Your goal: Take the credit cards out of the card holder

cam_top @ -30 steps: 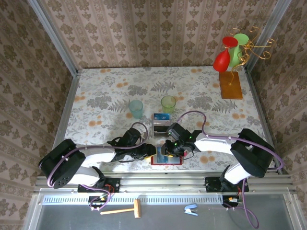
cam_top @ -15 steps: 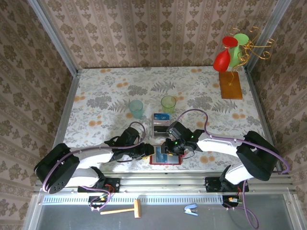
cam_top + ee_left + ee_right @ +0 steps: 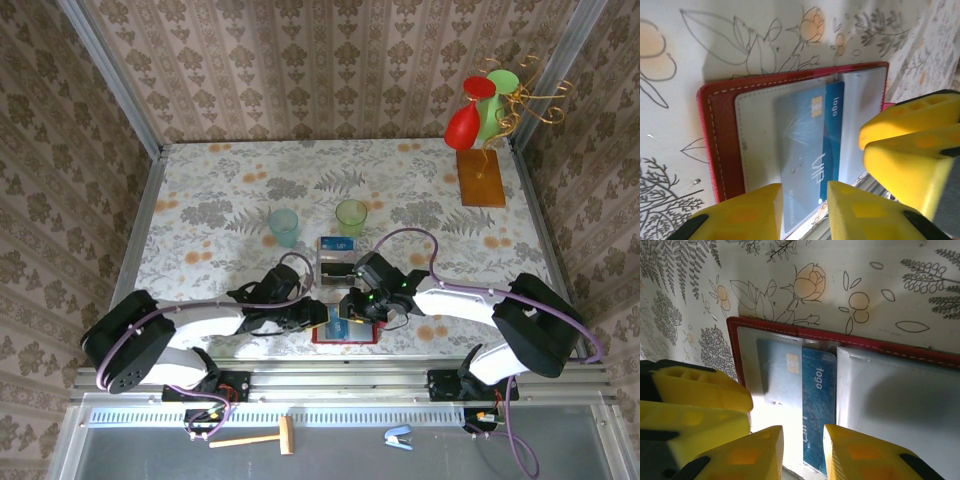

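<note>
Left end effector (image 3: 802, 194) and right end effector (image 3: 801, 435), both apart, straddled the blue credit card (image 3: 812, 150). Recommended: pin card holder (image 3: 715, 135), pull straight.

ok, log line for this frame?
stage: card extraction | dark-red folding card holder: open flat | blue plastic card: half under clear pocket | left fingers: open, over card | right fingers: open, over card

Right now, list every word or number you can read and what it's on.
"logo": on the blue card in the red wallet.
"VIP", less sure: large pale letters on the same card.
Small print near that card's end: too blurred.
Print on the blue label behind the wallet: too small.
</note>
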Available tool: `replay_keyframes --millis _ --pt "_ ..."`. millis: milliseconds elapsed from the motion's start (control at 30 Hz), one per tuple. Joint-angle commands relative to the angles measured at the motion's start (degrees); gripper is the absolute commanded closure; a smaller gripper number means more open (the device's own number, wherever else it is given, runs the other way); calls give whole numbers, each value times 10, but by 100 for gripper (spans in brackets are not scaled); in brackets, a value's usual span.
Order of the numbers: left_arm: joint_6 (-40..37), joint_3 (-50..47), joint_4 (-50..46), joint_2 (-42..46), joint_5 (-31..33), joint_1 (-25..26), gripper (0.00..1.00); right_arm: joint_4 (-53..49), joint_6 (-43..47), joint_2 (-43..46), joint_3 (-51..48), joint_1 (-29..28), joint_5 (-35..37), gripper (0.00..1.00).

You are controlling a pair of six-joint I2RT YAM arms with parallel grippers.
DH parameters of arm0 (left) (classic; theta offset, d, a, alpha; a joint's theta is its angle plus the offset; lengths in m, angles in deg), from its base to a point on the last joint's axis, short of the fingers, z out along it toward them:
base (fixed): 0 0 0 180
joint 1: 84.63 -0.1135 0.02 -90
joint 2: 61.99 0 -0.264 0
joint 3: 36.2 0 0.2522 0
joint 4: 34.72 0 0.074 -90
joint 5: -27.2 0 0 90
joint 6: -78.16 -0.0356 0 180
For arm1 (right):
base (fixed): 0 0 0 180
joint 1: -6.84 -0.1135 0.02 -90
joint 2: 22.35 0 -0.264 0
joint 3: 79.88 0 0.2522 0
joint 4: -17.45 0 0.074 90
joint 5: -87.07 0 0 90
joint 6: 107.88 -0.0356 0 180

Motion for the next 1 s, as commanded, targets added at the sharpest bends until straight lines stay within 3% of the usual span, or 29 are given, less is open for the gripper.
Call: replay_keyframes --millis 0,200,967 --pt "9 9 32 -15 3 4 74 19 0 4 -11 5 -18 73" --pt "10 6 33 -24 2 5 79 32 0 -4 -19 10 -24 73" --pt "6 -4 3 -20 14 -5 80 90 -8 -46 -52 21 -43 74"
